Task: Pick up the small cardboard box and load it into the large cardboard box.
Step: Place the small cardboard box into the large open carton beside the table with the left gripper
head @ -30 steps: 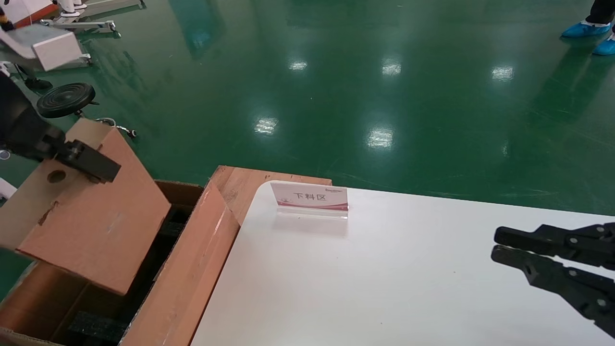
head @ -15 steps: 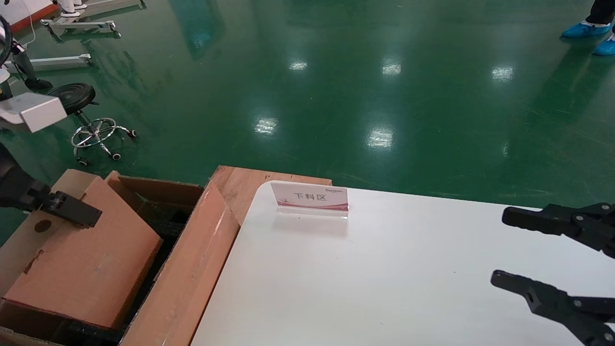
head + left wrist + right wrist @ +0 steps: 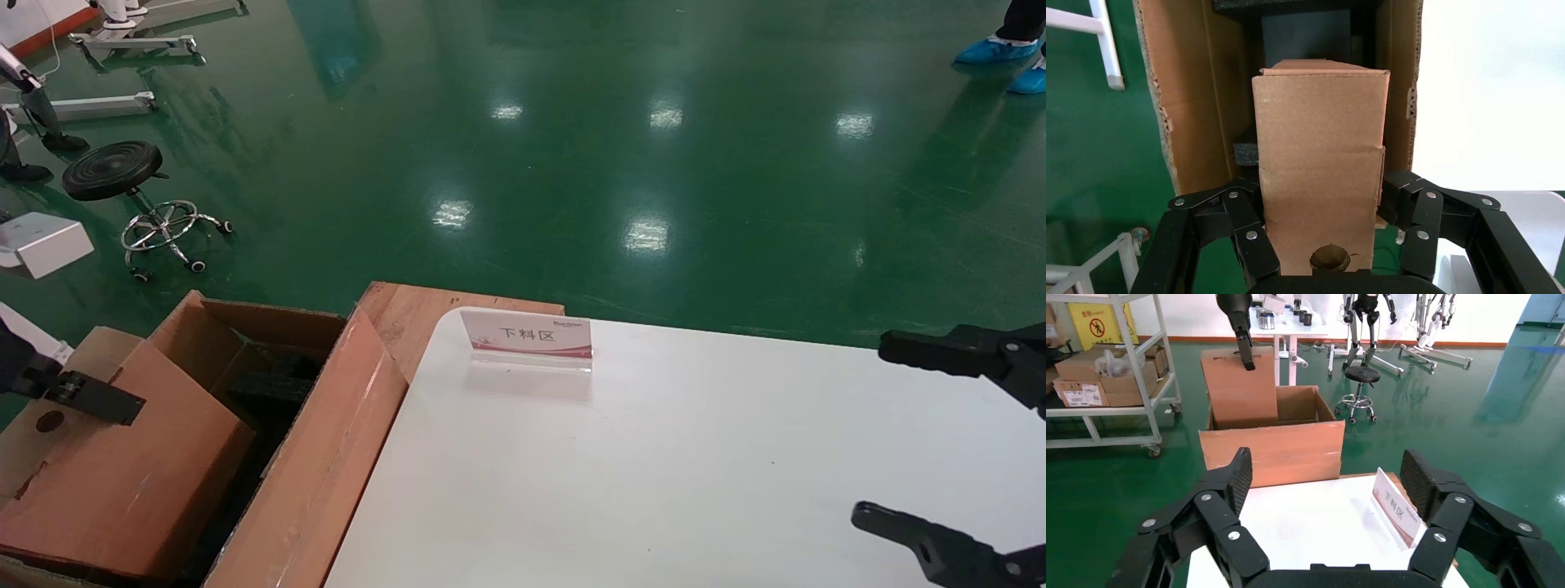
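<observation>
The small cardboard box (image 3: 139,474) is a slim brown box with a round hole on its pale narrow side. It stands tilted with its lower end inside the large cardboard box (image 3: 327,457), an open carton left of the table with black foam (image 3: 274,384) inside. My left gripper (image 3: 82,396) is shut on the small box's upper end. In the left wrist view my left gripper (image 3: 1321,205) has a finger on each side of the small box (image 3: 1321,153), above the carton wall (image 3: 1193,92). My right gripper (image 3: 899,437) hangs wide open over the table's right side, holding nothing.
A white table (image 3: 654,474) carries a small sign stand (image 3: 527,336) near its far left corner. A wooden board (image 3: 409,306) lies between carton and table. A stool (image 3: 114,167) stands on the green floor beyond the carton. Shelving (image 3: 1101,373) is left of the carton in the right wrist view.
My left gripper has lowered the small box down and to the left, into the carton. My right gripper's fingers have spread from nearly closed to wide open.
</observation>
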Controlling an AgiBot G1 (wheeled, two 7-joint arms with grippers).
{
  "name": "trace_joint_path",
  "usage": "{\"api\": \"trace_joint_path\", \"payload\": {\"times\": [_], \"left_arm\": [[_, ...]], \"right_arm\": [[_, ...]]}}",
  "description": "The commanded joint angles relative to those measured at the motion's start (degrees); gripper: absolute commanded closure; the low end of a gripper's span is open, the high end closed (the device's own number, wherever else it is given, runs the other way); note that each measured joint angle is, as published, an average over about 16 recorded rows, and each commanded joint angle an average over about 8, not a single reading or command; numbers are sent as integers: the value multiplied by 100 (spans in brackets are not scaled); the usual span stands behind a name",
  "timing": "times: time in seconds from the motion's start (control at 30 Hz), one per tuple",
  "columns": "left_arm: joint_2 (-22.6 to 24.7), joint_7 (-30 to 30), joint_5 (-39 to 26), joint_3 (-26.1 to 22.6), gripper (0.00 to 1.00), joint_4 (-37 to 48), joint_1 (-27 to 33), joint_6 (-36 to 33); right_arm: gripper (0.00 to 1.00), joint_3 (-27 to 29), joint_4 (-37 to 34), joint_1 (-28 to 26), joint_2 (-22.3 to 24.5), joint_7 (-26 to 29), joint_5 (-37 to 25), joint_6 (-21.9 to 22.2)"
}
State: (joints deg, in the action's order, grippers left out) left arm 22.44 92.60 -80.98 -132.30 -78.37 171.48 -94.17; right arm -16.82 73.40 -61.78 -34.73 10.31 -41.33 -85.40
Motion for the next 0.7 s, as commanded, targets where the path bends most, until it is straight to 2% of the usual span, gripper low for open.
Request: {"api": "trace_joint_path", "payload": {"times": [0.03,0.27,0.5,0.7], "left_arm": [[-71,-98,-57,15,100,15,-17,4],[-274,-316,-175,21,100,73,-182,98],[-218,-637,-211,168,100,373,-692,397],[-169,-813,-275,229,100,493,-795,422]], "right_arm": [[0,-1,0,0,0,0,0,0],[0,-3,0,-1,1,-1,2,1],[0,-5,0,-1,2,-3,4,2],[0,-7,0,-2,3,-4,5,3]]}}
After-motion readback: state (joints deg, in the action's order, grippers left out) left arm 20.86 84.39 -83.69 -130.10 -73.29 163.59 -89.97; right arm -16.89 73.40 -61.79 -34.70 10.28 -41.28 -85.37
